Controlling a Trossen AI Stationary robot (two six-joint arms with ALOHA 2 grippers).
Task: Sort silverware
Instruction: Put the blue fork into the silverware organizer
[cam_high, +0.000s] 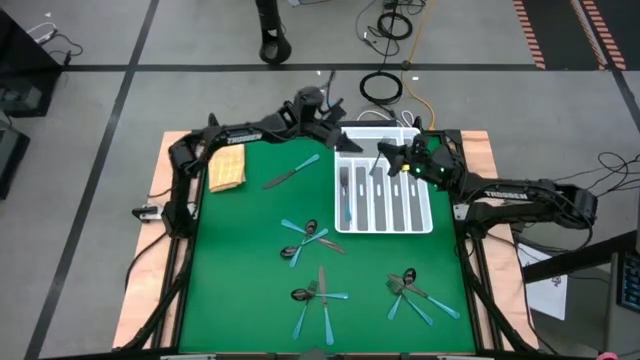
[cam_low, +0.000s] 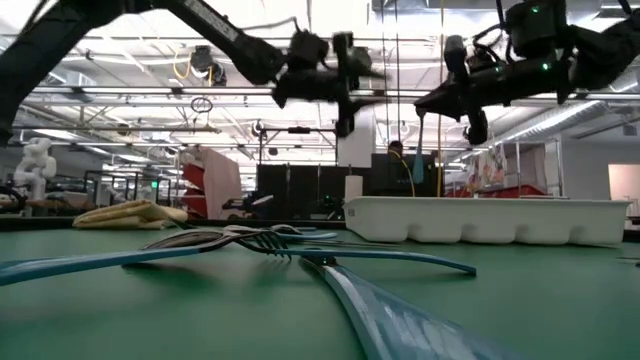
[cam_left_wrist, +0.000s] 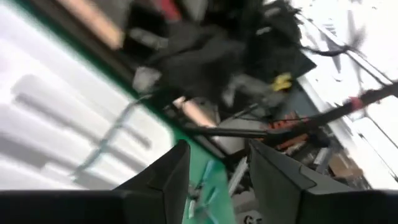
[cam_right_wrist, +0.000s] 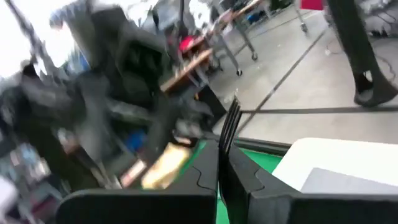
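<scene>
From above, my left hand (cam_high: 335, 135) hangs over the upper left corner of the white tray (cam_high: 384, 228), fingers apart. My right hand (cam_high: 392, 155) sits over the tray's upper middle, pinched shut on a fork (cam_high: 372, 165), likely so I can drop it into a slot. Loose silverware (cam_high: 318, 262) lies scattered across the lower green tabletop (cam_high: 240, 250), well apart from the tray; a yellow cloth (cam_high: 228, 168) rests at upper left.

At table level, both hands float high above the tray (cam_low: 490, 220), with forks (cam_low: 240, 240) crossed in the foreground.

Past my left fingers (cam_left_wrist: 168, 180), partly open, nothing is gripped.

My right fingers (cam_right_wrist: 205, 180) press together on the fork's tines (cam_right_wrist: 230, 127), pointing upward.
</scene>
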